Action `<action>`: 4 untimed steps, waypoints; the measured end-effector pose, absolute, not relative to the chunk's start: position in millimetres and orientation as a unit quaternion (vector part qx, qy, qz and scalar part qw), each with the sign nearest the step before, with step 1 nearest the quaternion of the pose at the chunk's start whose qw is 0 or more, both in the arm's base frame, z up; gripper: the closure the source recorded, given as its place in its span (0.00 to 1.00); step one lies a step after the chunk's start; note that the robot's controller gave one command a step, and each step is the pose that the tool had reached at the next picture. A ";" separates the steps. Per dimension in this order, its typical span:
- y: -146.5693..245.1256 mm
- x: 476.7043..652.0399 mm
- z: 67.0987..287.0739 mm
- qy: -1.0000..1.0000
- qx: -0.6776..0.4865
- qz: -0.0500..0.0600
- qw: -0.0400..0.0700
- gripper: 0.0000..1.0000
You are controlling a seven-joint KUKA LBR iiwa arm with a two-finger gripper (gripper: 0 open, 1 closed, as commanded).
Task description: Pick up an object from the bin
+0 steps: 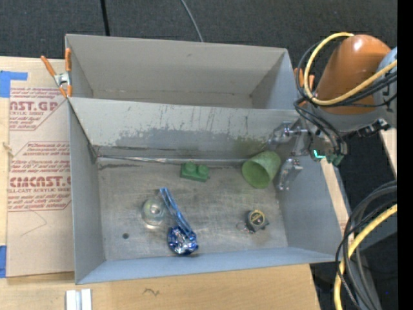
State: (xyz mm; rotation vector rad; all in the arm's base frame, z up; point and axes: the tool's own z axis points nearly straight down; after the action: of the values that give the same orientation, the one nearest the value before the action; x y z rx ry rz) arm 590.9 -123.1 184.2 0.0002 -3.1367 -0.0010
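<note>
- Plainly, from where I stand, the gripper is low at the right side of the grey metal bin, close against the right-hand wall.
- Its two metal fingers stand apart, one toward the back wall and one toward the front, so the hand is open and clamps nothing.
- Just beside it, on the side away from the wall, lies a green plastic cup, tipped on its side on the floor of the bin.
- Its open mouth faces left and toward the front, and its narrower closed end points back at the gap between the fingers.
- Whether the nearer finger touches the cup I cannot tell; they are right next to each other.
- Above the wrist sits the orange cover, with yellow cables looping round it.
- Left of the cup, near the foot of the back wall, lies a small green block, apart from everything else.
- Toward the front of the cup, well clear of the gripper, lies a small round dark thing with a yellowish glint.
- Farther left a clear round thing rests on the floor.
- Just beside it a blue strip runs toward the front and ends in a crumpled blue foil wad near the front wall.
</note>
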 end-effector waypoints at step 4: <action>-84.2 498.3 74.1 -0.991 0.133 0.000 -0.002 1.00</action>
State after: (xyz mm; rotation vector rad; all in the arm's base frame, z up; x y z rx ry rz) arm 498.3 -84.2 74.1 0.4184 -3.1177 -0.0012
